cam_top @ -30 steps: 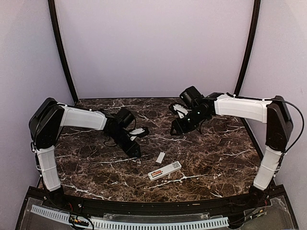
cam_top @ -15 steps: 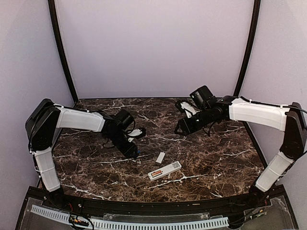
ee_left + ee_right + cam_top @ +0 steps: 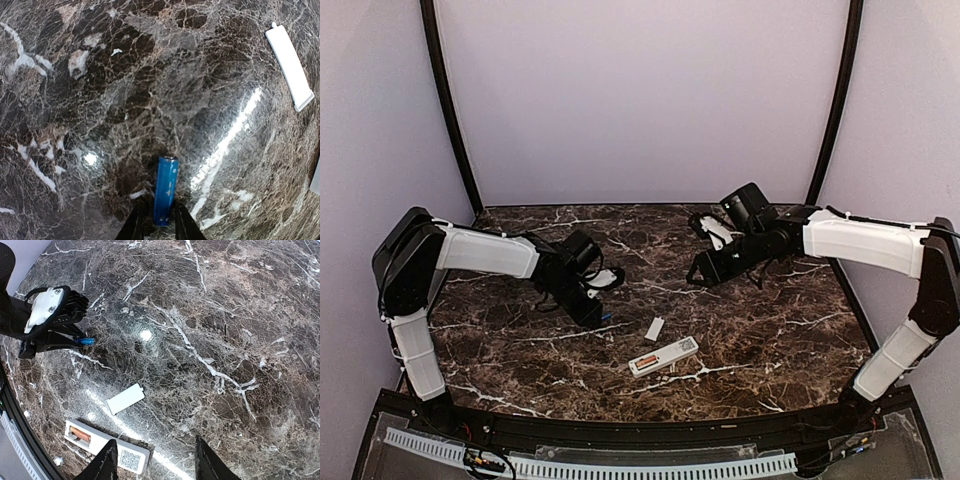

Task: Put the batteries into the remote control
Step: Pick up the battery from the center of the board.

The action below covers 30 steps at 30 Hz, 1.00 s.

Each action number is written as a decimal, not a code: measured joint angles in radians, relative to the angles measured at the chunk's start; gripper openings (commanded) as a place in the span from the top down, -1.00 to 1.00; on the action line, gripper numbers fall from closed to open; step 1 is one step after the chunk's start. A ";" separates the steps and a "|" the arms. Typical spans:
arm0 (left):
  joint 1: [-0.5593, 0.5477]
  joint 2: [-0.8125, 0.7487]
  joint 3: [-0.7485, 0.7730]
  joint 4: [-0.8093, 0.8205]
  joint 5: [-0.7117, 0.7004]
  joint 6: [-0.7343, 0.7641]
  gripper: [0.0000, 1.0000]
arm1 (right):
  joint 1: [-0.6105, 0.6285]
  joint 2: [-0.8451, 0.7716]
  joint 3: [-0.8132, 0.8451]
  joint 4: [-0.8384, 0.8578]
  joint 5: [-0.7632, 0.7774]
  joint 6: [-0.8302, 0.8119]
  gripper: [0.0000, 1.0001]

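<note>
Even, fairly bright overhead light fills the enclosure, and the pale walls [image 3: 640, 100] show no hard shadows. The polished marble table [image 3: 770, 330] throws back glare: a round hotspot and a long bright streak in the left wrist view, a small hotspot and a streak in the right wrist view. Both wrist views bend at the edges like a fisheye. The top view is soft and slightly grainy.

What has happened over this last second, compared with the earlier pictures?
The left gripper has settled low onto the table and closed around the blue battery, which it now grips by one end. The right gripper has pulled back towards the right, open and holding nothing. The remote control with the orange battery in it, and the small white cover, have not moved.
</note>
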 measured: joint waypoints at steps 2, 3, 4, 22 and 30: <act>-0.003 0.000 -0.001 0.000 -0.003 0.006 0.60 | 0.000 0.000 -0.002 0.000 0.000 -0.004 0.02; -0.006 0.000 -0.001 0.000 -0.004 0.008 0.64 | 0.000 0.000 -0.002 0.000 0.000 -0.006 0.02; -0.010 0.000 0.000 0.000 -0.007 0.011 0.66 | 0.000 0.000 -0.002 0.000 0.000 -0.008 0.02; -0.038 -0.005 0.008 -0.013 -0.058 0.055 1.00 | -0.015 0.002 0.008 -0.001 -0.072 -0.018 0.01; -0.049 -0.116 0.033 -0.143 -0.056 0.068 1.00 | -0.104 0.034 0.126 0.043 -0.275 0.066 -0.01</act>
